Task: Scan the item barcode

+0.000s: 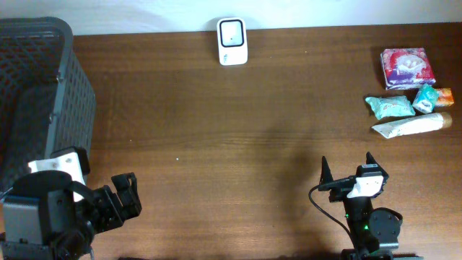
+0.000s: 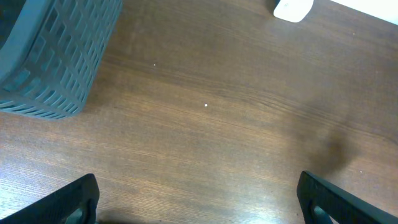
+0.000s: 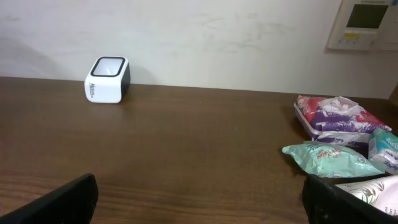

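A white barcode scanner [image 1: 232, 41] with a dark window stands at the table's far edge; it also shows in the left wrist view [image 2: 293, 9] and the right wrist view [image 3: 107, 79]. The items lie at the far right: a purple pack [image 1: 408, 68], a teal pouch [image 1: 390, 107], a small teal-and-orange pack [image 1: 433, 97] and a white tube [image 1: 411, 125]. My left gripper [image 1: 128, 193] is open over bare wood at the front left. At the front right my right gripper [image 1: 347, 165] is open and empty, well short of the teal pouch [image 3: 329, 158].
A dark grey mesh basket [image 1: 36, 101] fills the left edge of the table, close to the left arm [image 2: 56, 56]. A white wall runs behind the table, with a wall panel [image 3: 364, 22] at the upper right.
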Robot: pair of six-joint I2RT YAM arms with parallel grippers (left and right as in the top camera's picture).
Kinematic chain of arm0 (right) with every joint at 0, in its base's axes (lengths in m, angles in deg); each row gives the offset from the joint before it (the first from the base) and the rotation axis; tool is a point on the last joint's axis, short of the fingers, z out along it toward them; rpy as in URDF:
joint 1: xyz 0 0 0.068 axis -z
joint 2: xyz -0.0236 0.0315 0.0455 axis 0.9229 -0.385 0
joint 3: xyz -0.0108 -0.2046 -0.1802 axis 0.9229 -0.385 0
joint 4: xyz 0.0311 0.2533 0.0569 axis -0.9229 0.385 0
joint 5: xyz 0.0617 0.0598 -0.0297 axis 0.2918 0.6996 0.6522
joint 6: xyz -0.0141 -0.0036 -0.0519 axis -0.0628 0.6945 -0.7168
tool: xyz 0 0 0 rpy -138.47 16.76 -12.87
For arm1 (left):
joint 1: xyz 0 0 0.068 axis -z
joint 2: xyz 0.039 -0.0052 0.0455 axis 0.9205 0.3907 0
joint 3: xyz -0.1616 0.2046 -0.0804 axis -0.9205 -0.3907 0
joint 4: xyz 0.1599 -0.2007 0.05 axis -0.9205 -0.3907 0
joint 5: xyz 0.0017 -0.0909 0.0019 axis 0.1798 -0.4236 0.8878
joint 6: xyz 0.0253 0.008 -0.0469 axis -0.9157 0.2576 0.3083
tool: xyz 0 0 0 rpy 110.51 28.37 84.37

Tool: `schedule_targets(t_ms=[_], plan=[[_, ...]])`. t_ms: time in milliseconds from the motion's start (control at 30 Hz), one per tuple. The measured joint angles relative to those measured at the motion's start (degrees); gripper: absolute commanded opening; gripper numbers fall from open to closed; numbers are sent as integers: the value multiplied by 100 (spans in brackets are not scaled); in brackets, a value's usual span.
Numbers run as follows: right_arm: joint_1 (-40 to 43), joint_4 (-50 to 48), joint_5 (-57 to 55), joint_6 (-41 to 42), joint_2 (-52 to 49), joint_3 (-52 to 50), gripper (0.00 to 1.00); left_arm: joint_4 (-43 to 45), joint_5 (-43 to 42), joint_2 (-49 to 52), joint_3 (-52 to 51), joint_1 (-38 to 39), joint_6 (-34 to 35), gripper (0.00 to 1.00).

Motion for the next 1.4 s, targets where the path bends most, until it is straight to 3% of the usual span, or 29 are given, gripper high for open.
schedule_targets(t_ms=[333, 1400], plan=[[-37, 7, -131, 365, 0, 0, 99, 0, 2, 0, 0, 0, 0, 99], [-37, 7, -131, 214, 0, 0, 99, 151, 0, -11, -116, 0, 39, 99]])
